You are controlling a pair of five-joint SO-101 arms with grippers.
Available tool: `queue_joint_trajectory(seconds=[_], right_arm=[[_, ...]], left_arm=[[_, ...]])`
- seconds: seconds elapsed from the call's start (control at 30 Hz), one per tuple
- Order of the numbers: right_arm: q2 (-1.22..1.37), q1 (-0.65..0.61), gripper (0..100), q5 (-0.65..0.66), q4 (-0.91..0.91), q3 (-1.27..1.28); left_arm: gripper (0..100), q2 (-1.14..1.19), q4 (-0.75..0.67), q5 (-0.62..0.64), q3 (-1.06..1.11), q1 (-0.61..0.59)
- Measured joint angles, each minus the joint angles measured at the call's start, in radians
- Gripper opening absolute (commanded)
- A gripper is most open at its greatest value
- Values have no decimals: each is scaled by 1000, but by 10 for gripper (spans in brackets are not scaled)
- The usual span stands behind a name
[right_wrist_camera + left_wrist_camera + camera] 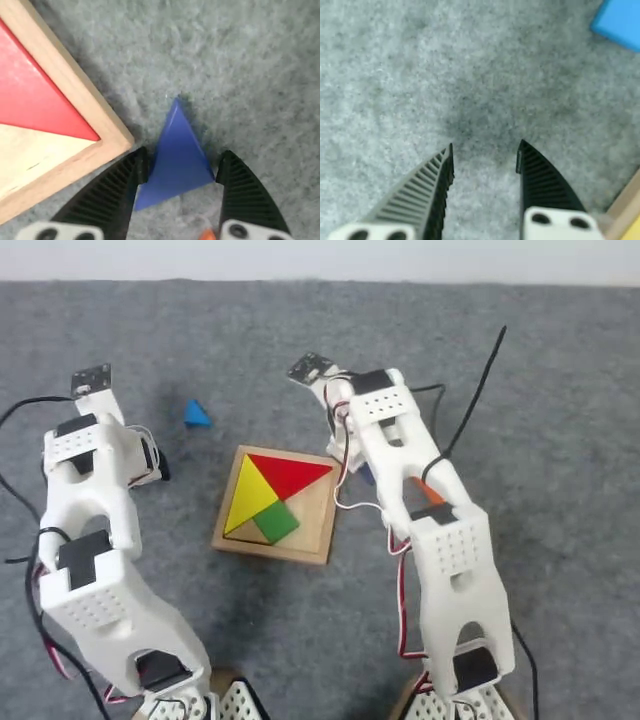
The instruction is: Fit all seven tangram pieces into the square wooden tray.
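Note:
The square wooden tray [322, 530] lies mid-table holding a red triangle [285, 472], a yellow triangle [250, 498] and a green square [275, 522]. My right gripper [183, 152] is down on the carpet just off the tray's right corner [107, 132]. Its fingers stand open on both sides of a dark blue triangle [176, 150], which lies flat. My left gripper [486, 147] hangs open and empty over bare carpet left of the tray. A light blue triangle [197, 415] sits beyond it, and appears again as the light blue piece [620, 20] in the left wrist view.
An orange piece [432, 492] lies under the right arm, right of the tray. The tray's edge [626, 215] is close beside the left gripper. Grey carpet covers the whole table, with open room at the back and far right.

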Motion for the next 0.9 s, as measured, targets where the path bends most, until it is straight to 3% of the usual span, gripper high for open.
queue_joint_trajectory(seconds=[0.37, 0.57, 0.9], right_arm=[[25, 34, 234, 2, 64, -34], [25, 37, 119, 8, 68, -34], [25, 44, 166, 69, 69, -34]], left_arm=[[201, 0, 0, 0, 0, 0], [201, 0, 0, 0, 0, 0], [201, 0, 0, 0, 2, 0]])
